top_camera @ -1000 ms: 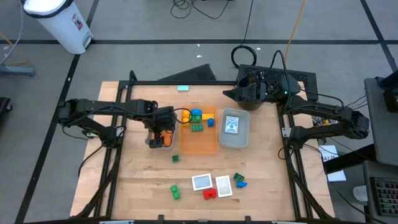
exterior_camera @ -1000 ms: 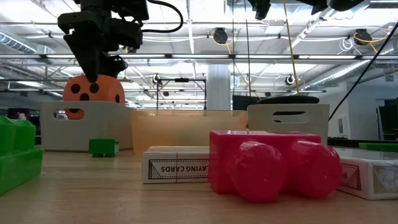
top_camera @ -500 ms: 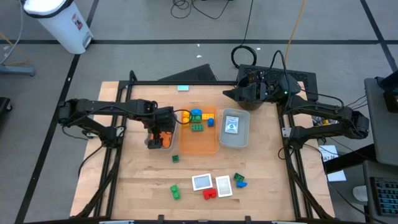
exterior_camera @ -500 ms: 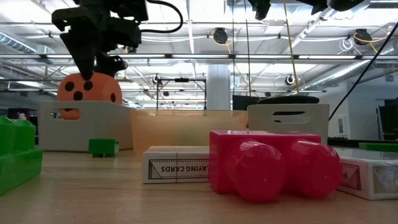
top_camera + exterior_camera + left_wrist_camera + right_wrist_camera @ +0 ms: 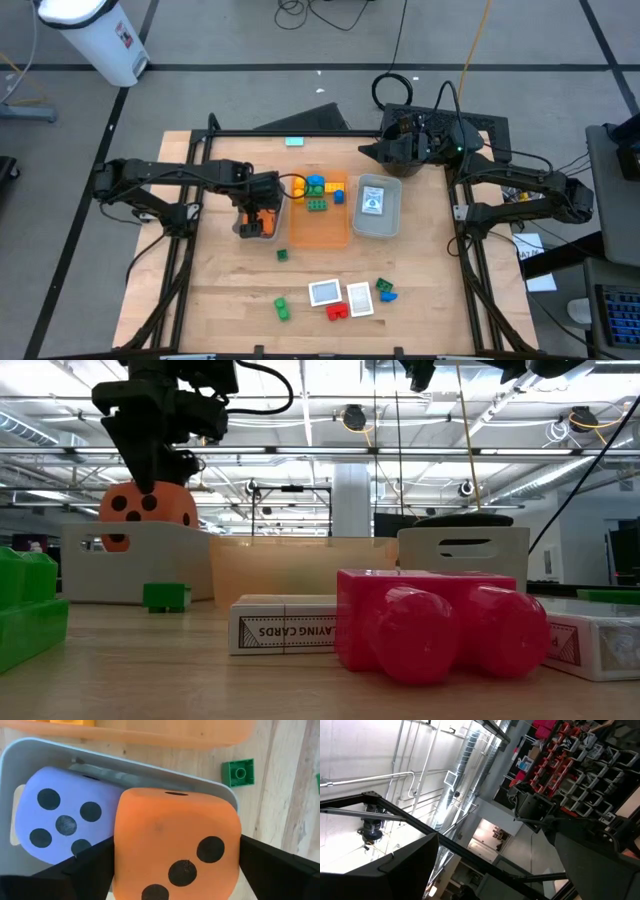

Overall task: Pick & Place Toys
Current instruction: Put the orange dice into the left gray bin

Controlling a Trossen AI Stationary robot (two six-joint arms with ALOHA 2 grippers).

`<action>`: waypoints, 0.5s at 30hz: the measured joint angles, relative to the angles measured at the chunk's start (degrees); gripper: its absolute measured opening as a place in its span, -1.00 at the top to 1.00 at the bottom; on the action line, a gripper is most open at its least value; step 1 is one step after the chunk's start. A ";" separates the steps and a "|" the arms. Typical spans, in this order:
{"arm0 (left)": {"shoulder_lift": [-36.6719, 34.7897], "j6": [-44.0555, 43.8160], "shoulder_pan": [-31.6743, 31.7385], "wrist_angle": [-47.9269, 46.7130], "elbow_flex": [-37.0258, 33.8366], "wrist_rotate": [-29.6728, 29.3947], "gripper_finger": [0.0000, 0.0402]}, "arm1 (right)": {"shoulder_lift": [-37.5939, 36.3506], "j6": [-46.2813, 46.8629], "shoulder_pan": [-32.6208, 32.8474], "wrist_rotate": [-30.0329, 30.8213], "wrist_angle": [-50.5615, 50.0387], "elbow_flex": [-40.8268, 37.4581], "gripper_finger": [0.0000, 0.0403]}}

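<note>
1. near table edge: red brick [image 5: 430, 622], card box [image 5: 285, 625], green bricks [image 5: 282, 308]; light, stiff, best pinched across flat sides.
2. left gripper [image 5: 259, 217], fingers wide around the orange die [image 5: 175, 845]; likely soft, bulky.
3. grey tray [image 5: 30, 755] holds both dice, purple die [image 5: 65, 817] beside the orange.
4. orange tray [image 5: 320, 235]: bricks.
5. right gripper [image 5: 375, 152], wide, empty, far edge.

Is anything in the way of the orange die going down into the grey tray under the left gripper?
Partly: the purple die already fills one side of the grey tray. The orange die, between the left gripper's fingers, sits beside it.
</note>
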 joint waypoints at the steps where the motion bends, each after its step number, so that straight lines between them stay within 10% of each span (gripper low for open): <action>1: 0.00 -0.28 0.00 0.01 0.00 0.00 -0.88 | 0.00 0.00 0.00 0.00 0.00 0.00 -0.95; 15: 0.00 -2.52 -0.17 -1.42 0.02 1.02 -0.95 | 0.00 -1.22 0.00 0.01 -1.27 0.00 -0.94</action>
